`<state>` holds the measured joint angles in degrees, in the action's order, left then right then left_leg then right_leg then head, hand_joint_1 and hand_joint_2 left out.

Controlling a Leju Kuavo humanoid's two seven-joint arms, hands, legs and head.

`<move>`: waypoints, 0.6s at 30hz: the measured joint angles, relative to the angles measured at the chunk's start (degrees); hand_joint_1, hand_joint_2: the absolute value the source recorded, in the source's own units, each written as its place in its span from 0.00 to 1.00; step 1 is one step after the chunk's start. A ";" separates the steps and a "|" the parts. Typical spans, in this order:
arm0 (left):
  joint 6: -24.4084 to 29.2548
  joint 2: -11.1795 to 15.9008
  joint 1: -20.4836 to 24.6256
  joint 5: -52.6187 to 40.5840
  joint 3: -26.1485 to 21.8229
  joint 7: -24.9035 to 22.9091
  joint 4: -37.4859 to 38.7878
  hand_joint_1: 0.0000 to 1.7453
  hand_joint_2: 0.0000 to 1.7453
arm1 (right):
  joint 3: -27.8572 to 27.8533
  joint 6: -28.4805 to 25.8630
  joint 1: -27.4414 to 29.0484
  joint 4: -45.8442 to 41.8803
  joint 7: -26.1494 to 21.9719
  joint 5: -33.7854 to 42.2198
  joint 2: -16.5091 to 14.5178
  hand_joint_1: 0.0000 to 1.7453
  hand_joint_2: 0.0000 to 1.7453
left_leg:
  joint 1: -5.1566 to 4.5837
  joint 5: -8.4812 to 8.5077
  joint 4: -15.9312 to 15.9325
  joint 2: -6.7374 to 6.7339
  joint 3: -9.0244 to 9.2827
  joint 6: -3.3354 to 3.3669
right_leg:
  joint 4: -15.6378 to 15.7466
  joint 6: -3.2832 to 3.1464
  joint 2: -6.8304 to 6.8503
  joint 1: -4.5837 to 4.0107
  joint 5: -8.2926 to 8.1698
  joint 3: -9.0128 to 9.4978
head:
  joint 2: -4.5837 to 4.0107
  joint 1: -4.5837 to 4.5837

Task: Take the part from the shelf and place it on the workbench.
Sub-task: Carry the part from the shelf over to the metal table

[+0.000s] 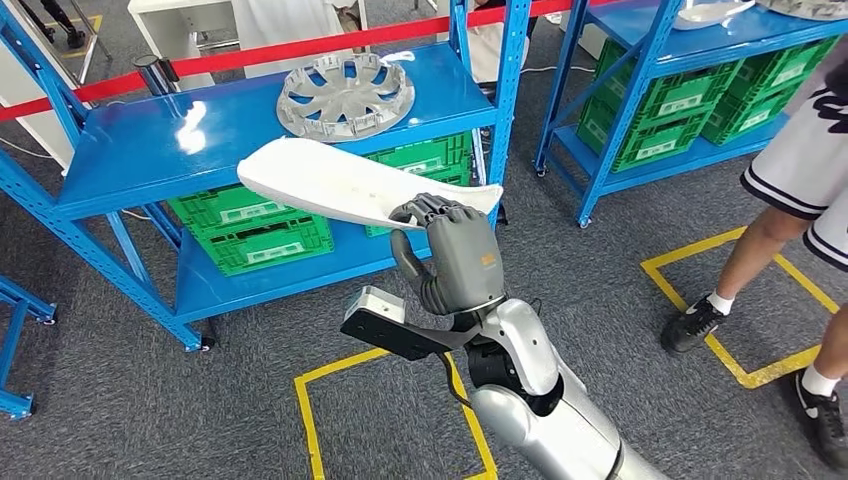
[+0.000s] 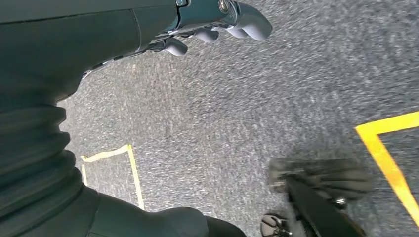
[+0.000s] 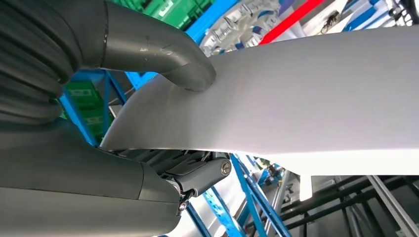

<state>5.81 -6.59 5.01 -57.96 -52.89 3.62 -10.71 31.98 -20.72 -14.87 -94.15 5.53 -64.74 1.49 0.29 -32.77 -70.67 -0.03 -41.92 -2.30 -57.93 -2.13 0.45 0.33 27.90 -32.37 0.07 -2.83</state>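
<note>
While the left hand [image 2: 217, 22] hangs over the grey carpet [image 2: 247, 113], fingers [image 2: 252, 24] released and holding nothing, the right hand [image 1: 455, 255] grasps the long white curved panel [image 1: 340, 185], thumb [image 3: 163, 54] pressed on the underside. The panel is smooth, tapered, held level in front of the blue shelf [image 1: 150, 150]. A silver hubcap [image 1: 345, 95] lies there; green crates [image 1: 255, 230] sit below. A person's legs [image 1: 770, 240] stand at the right.

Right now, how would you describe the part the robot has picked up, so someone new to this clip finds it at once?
Start at the blue shelf with the silver wheel cover on its top level. Just in front of that level, the right hand holds up a long white panel by one end. It is smooth, flat and plain white, unlike the round spoked wheel cover behind it.
</note>
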 joint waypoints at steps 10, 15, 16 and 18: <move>0.04 0.12 0.09 0.02 -0.23 0.29 -0.09 0.00 1.00 | 0.06 0.01 0.04 0.13 -0.40 0.65 -0.15 1.00 1.00 | -0.41 1.78 14.06 0.16 14.54 1.95 | -0.13 2.36 0.18 0.06 -6.05 -5.44 | 0.00 0.13; 0.09 0.26 -0.09 0.04 -0.35 0.36 -0.13 0.00 1.00 | 0.04 -0.02 0.40 0.21 -0.39 0.70 -0.05 1.00 1.00 | -0.33 5.33 14.09 -0.34 10.84 3.66 | -11.57 3.44 -0.18 0.28 4.75 -9.21 | 0.00 -0.12; 0.09 0.25 -0.10 0.04 -0.35 0.36 -0.12 0.00 1.00 | 0.04 -0.04 0.53 0.22 -0.39 0.70 -0.04 1.00 1.00 | -0.37 5.99 13.90 -0.37 9.83 3.66 | -14.88 3.50 -0.20 0.27 5.92 -9.60 | 0.00 -0.14; 0.09 0.22 -0.14 0.04 -0.36 0.34 -0.10 0.00 1.00 | 0.04 -0.08 0.81 0.24 -0.39 0.70 0.00 1.00 1.00 | -0.38 7.11 13.27 -0.44 7.76 3.51 | -16.75 3.44 -0.23 0.26 4.51 -7.97 | 0.00 -0.16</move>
<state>5.90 -6.37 4.87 -57.92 -53.25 3.96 -10.81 32.02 -20.80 -14.06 -93.91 5.14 -64.04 1.49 -0.10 -25.66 -57.41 -0.47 -34.16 1.21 -74.67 1.31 0.22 0.59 32.41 -40.33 0.07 -2.99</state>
